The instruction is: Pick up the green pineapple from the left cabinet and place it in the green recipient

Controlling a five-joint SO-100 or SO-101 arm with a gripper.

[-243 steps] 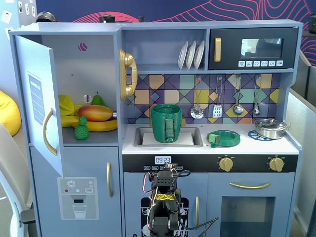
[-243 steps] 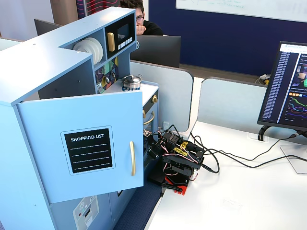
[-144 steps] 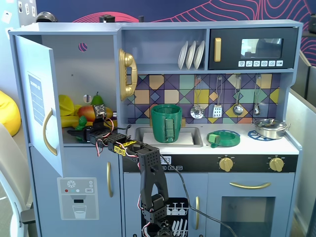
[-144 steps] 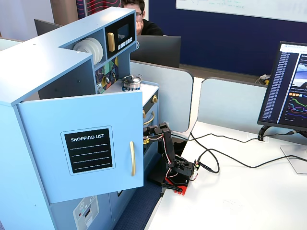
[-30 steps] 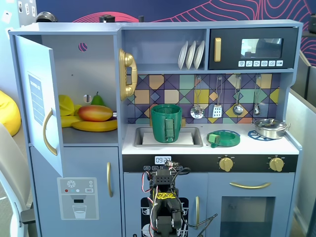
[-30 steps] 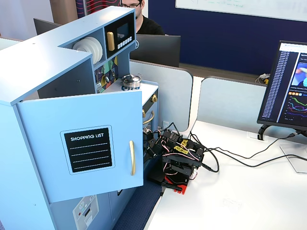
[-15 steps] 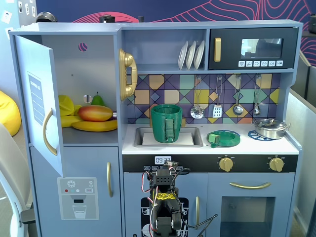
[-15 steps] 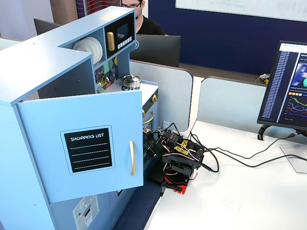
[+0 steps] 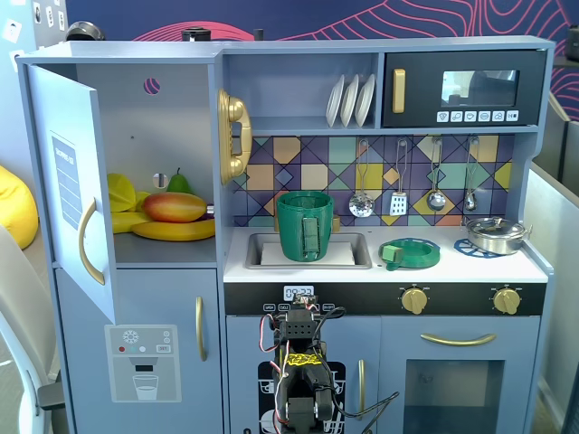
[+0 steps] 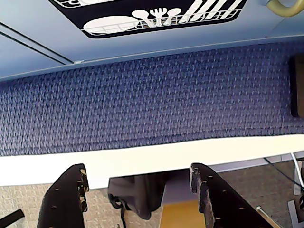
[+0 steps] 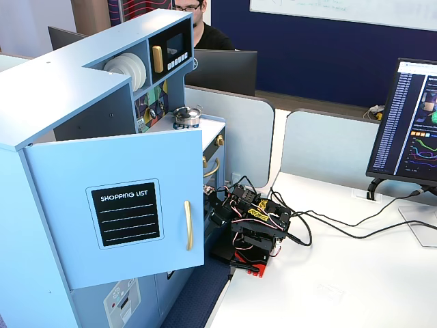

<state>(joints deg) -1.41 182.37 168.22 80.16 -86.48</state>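
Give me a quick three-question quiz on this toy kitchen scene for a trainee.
1. True or false: the fingers are holding a toy.
2. Where does the green pot stand? A: in the sink. B: on the stove. C: in the microwave.
3. How many white plates stand on the top shelf?
Key: 1 false, they are apart and empty. 2 A. 3 three.

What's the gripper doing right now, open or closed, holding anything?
Gripper: open and empty; the wrist view shows its two fingers spread apart with nothing between them.
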